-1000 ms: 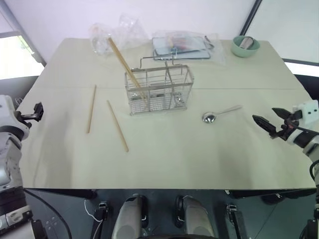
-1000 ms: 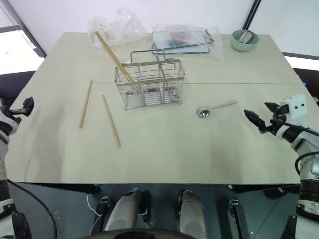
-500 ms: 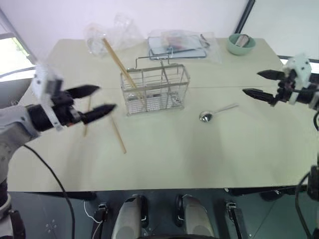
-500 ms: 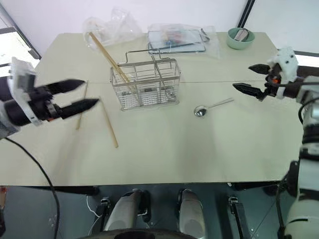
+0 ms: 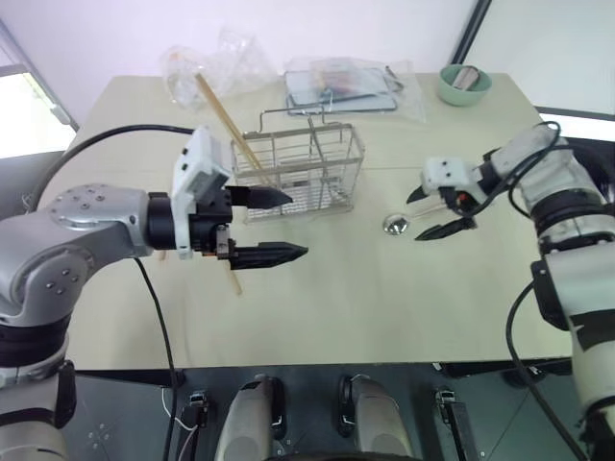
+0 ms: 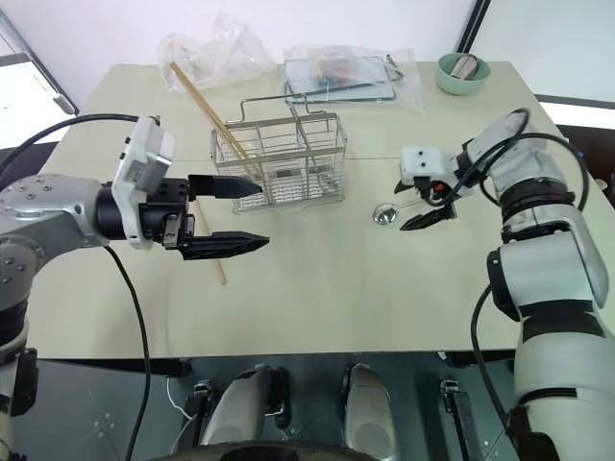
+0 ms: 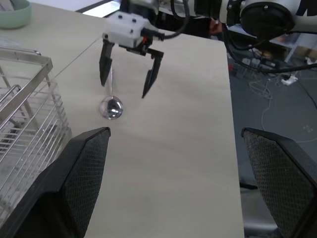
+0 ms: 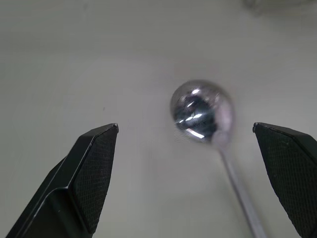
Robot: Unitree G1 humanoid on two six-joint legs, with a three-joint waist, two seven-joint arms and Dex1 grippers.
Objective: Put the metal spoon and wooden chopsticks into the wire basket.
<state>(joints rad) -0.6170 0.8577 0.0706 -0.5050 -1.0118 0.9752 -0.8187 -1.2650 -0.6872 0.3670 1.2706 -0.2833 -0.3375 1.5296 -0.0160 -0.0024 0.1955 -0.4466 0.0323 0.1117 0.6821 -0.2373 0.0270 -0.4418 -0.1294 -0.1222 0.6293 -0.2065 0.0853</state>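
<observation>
The wire basket (image 5: 306, 171) stands mid-table with two of the wooden chopsticks (image 5: 223, 108) leaning in its left end. Another chopstick (image 6: 217, 269) lies on the table, mostly hidden under my left gripper (image 5: 298, 226). That gripper is open, points right and hovers in front of the basket's left half. The metal spoon (image 5: 395, 225) lies to the right of the basket, its handle partly behind my right gripper (image 5: 415, 217). The right gripper is open, angled down, just above the table, with the spoon bowl (image 8: 200, 110) between its fingers (image 8: 94, 168).
At the back of the table are a crumpled plastic bag (image 5: 207, 65), a plastic-wrapped tray (image 5: 344, 82) and a green bowl (image 5: 465, 84). Bare tabletop (image 5: 384, 307) stretches in front of the basket to the near edge.
My left arm has swung right from the table's left side to the front of the basket. The right gripper has come left and down over the spoon. Both stayed open.
</observation>
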